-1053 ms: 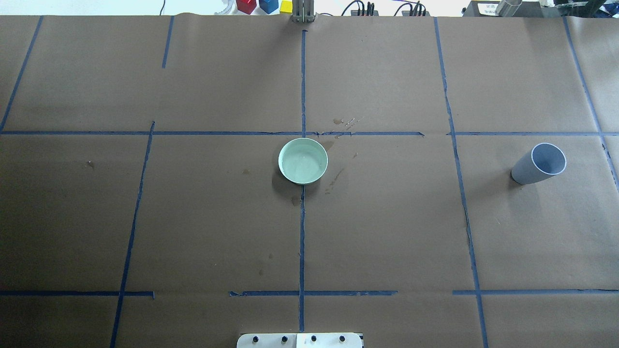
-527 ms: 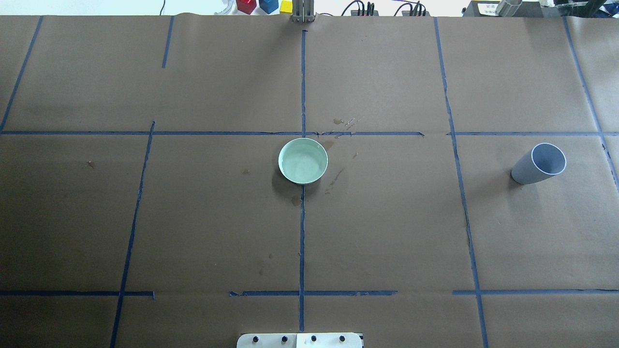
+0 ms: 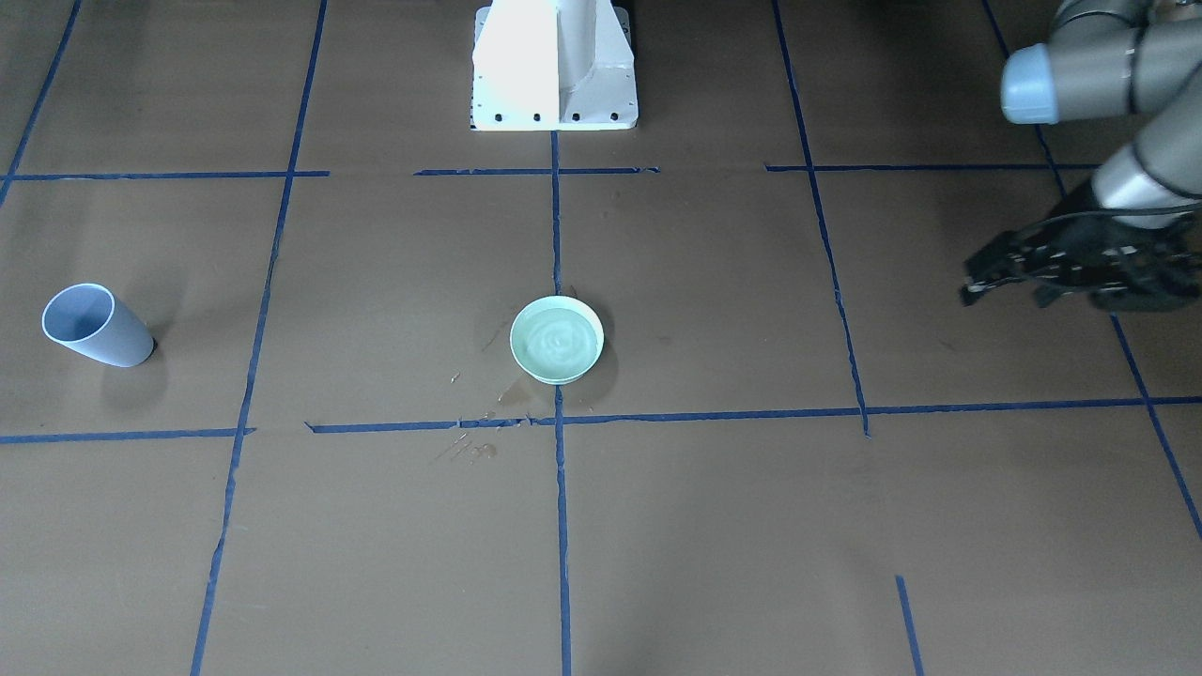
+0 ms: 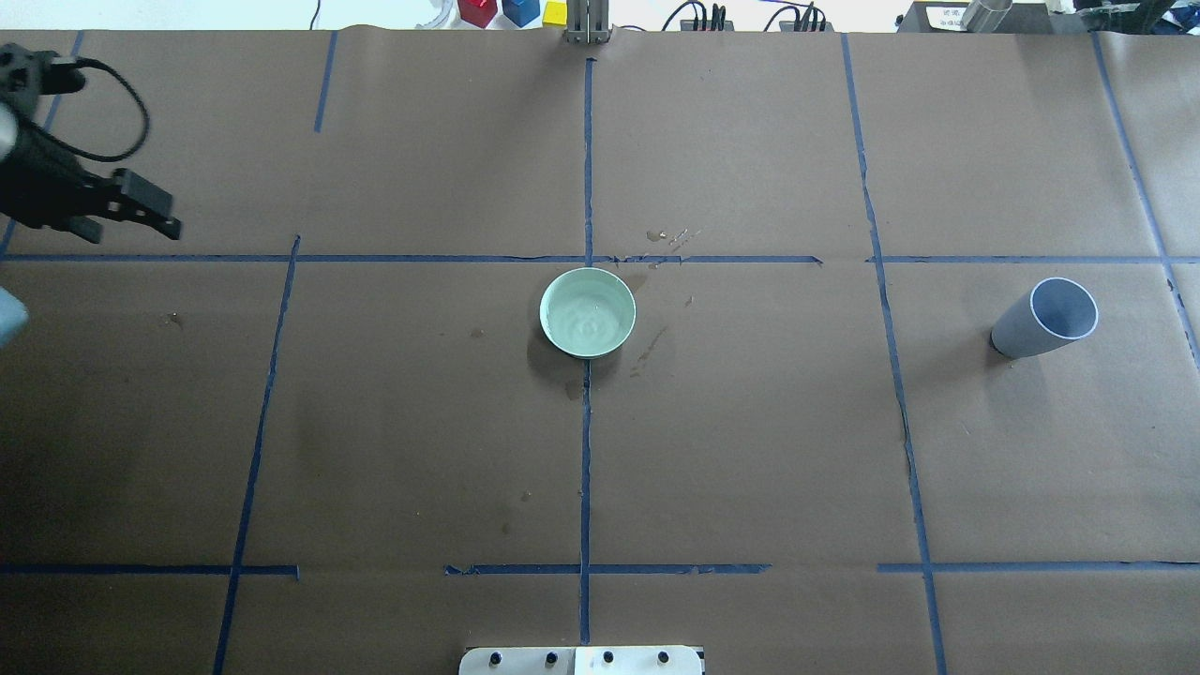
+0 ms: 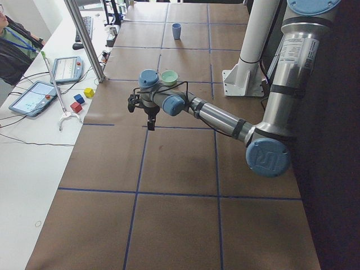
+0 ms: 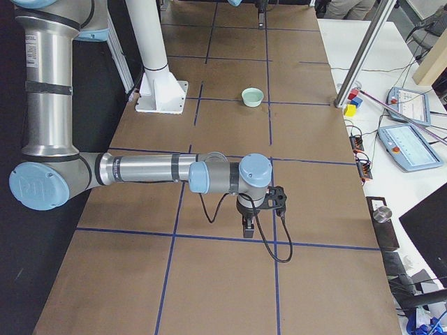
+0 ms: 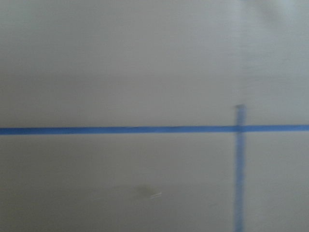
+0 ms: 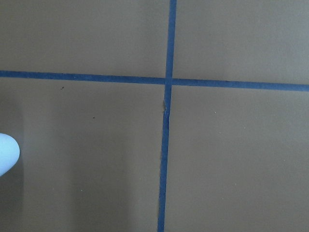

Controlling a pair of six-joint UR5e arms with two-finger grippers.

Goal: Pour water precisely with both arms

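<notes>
The water [image 4: 588, 321] fills a pale green bowl [image 3: 556, 343] at the table's middle and ripples. Wet streaks [image 4: 649, 349] lie beside the bowl. A grey-blue cup [image 4: 1045, 321] stands far right, at the left in the front view [image 3: 92, 326]. My left gripper [image 4: 134, 230] hovers open and empty over the far left of the table, well away from the bowl; it also shows in the front view [image 3: 1005, 297]. My right gripper [image 6: 264, 211] shows only in the exterior right view, and it is open. Both wrist views show paper and tape, and the right one also a pale object at its left edge.
The white pedestal [image 3: 554, 66] stands at the robot's edge. Coloured blocks [image 4: 502, 11] and a metal post [image 5: 84, 39] are on the far side. Tablets [image 5: 34, 95] and an operator are beyond the table. Blue tape lines [image 4: 586, 450] grid the brown paper.
My left arm has come into the overhead view at the far left, where no arm showed before. The bowl and cup have not moved.
</notes>
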